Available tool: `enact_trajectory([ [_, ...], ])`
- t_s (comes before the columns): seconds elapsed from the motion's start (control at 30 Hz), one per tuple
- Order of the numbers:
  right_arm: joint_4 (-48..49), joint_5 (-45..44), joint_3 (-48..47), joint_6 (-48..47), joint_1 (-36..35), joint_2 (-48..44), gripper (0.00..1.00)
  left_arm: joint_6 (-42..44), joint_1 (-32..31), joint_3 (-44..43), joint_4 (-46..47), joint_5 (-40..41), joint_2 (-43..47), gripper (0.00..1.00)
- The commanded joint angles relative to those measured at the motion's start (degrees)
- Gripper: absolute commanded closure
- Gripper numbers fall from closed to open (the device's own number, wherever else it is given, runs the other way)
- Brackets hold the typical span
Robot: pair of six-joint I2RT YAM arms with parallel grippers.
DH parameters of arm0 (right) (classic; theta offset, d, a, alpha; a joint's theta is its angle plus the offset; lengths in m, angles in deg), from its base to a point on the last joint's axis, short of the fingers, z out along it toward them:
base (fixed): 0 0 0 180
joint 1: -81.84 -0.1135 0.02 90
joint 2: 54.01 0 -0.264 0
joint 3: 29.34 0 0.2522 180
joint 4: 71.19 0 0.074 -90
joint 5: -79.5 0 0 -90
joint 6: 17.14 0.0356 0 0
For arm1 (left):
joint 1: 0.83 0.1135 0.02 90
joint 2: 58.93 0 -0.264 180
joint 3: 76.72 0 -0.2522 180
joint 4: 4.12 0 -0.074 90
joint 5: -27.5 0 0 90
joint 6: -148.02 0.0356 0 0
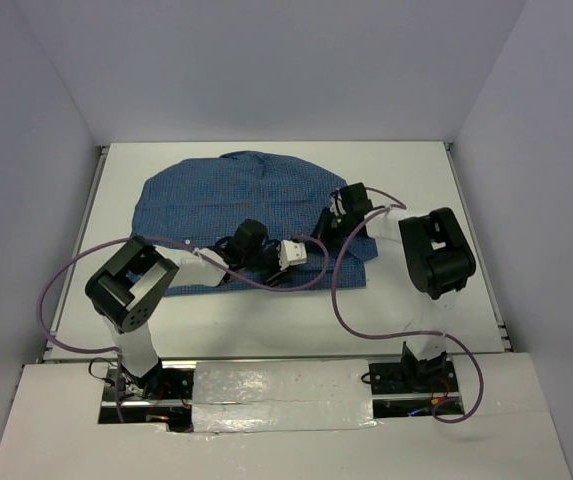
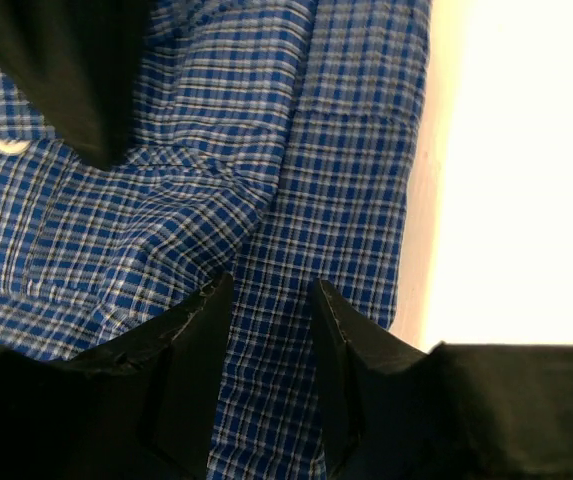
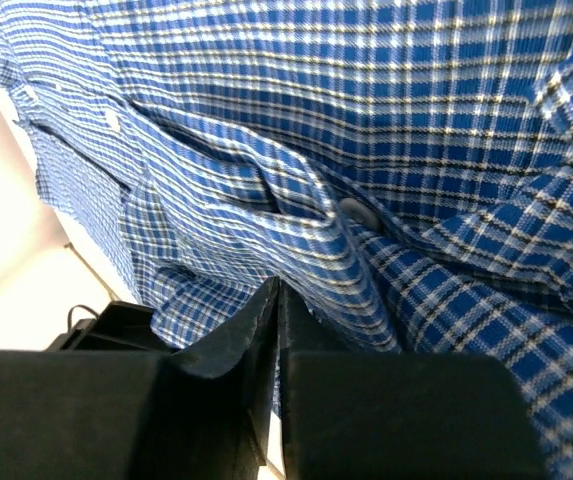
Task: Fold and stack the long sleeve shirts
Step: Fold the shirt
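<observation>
1. A robot lab or test cell; plain pale walls box in a white table on three sides, like a purpose-built enclosure.
2. Two black machine arms are fixed at the table's near edge, the left arm and the right arm; purple cables loop loose from them over the table.
3. At the bases thin wires lie exposed; a shiny taped strip runs between them.

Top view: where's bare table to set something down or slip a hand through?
Bare table runs along the near edge in front of the checked shirt, and at the far right corner beyond the right arm. Crowded: the middle, where shirt, left arm and purple cables overlap.
</observation>
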Motion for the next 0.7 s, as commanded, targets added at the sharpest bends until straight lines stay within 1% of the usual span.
enact_trajectory([
  [0.0, -2.28, -2.38, -3.17, -3.27, 0.07, -5.54, 0.88, 9.17, -0.8, 0.7, -1.42, -1.25, 1.2, 0.5],
  [0.03, -3.34, -3.34, -3.25, -4.15, 0.07, -6.34, 0.85, 10.48, -1.15, 0.7, -3.08, -1.86, 1.64, 0.51],
  [0.13, -7.65, -5.28, -1.59, -7.4, 0.16, -10.9, 0.7, 15.31, -1.59, 0.0, -6.69, -5.29, 5.15, 0.5],
  [0.2, -9.06, -6.16, 0.17, -8.02, 0.34, -14.68, 0.66, 16.82, -1.6, -0.7, -10.38, -7.75, 7.7, 0.5],
  [0.27, -10.38, -6.51, 2.88, -7.59, 1.12, -18.01, 0.61, 16.39, -1.42, -1.76, -12.14, -8.9, 9.9, 0.51],
  [0.37, -10.3, -4.76, 7.1, -5.4, 2.7, -20.75, 0.56, 12.36, -0.2, -1.24, -9.52, -9.17, 15.87, 0.5],
  [0.43, -10.3, -4.4, 9.04, -4.69, 3.32, -21.11, 0.53, 12.78, 0.86, -1.76, -7.67, -8.03, 16.59, 0.49],
  [0.47, -10.47, -4.75, 9.4, -4.69, 3.76, -21.11, 0.53, 16.61, 1.04, -2.63, -8.54, -7.41, 15.81, 0.48],
  [0.53, -10.21, -4.67, 10.28, -4.34, 4.46, -20.24, 0.51, 22.68, 1.13, -6.14, -14.85, -6.18, 13.7, 0.47],
  [0.57, -9.86, -4.23, 10.54, -3.64, 4.99, -19.89, 0.5, 28.54, 1.13, -7.46, -17.31, -6.09, 10.9, 0.45],
  [0.6, -8.99, -3.71, 10.72, -3.28, 5.86, -19.45, 0.5, 31.38, 1.13, -10.0, -19.51, -6.0, 9.57, 0.4],
  [0.63, -8.72, -3.26, 10.89, -3.19, 6.22, -18.75, 0.5, 34.37, 1.04, -11.24, -25.8, -6.0, 8.17, 0.36],
  [0.67, -8.63, -3.26, 10.81, -3.37, 6.57, -18.48, 0.5, 38.66, 1.04, -12.21, -27.34, -5.83, 5.98, 0.26],
])
